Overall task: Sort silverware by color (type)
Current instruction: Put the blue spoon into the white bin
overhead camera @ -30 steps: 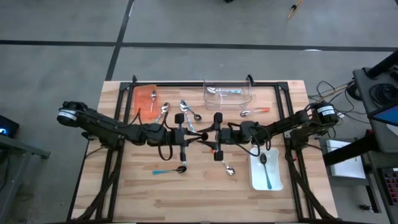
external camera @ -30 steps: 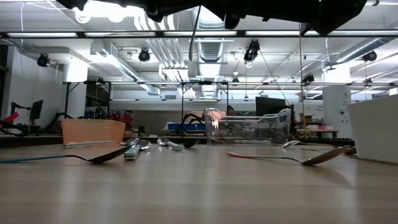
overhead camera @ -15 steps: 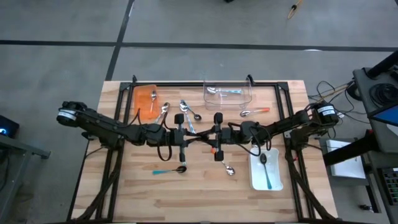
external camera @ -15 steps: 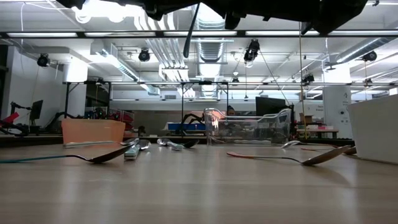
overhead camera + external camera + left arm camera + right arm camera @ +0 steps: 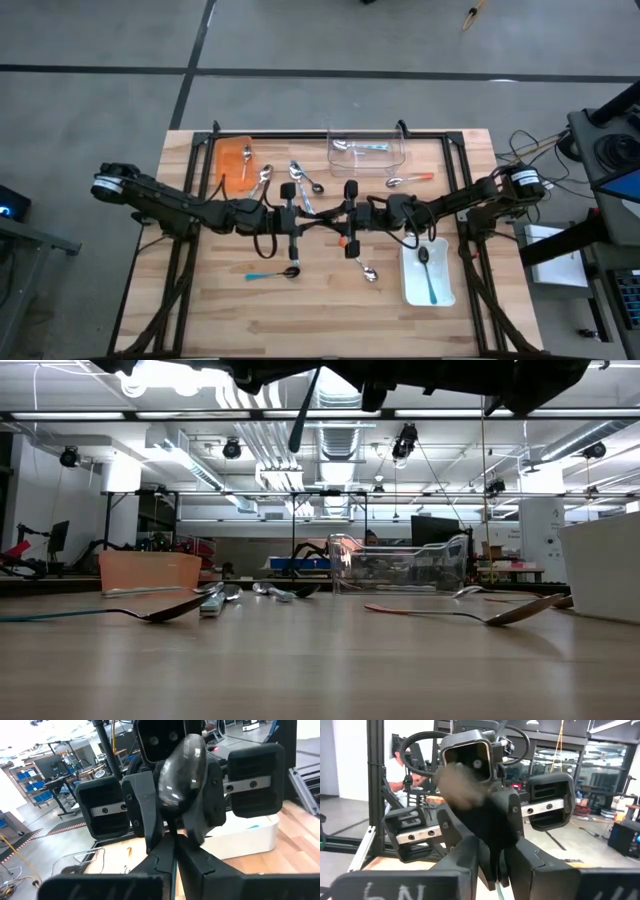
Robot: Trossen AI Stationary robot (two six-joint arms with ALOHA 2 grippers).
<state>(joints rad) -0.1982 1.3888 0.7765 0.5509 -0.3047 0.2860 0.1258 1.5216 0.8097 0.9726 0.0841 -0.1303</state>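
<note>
Spoon (image 5: 182, 770) held above counter (image 5: 320, 310) centre, shiny bowl up; its handle leans further toward 7 o'clock in the low view than a second ago. Left hand (image 5: 172, 845) pinches it and right hand (image 5: 492, 855) is closing on it.

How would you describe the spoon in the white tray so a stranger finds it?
On the wooden table, find the white tray on its right side. The spoon lying in it is teal-handled, and it is the only one in that tray.
</note>
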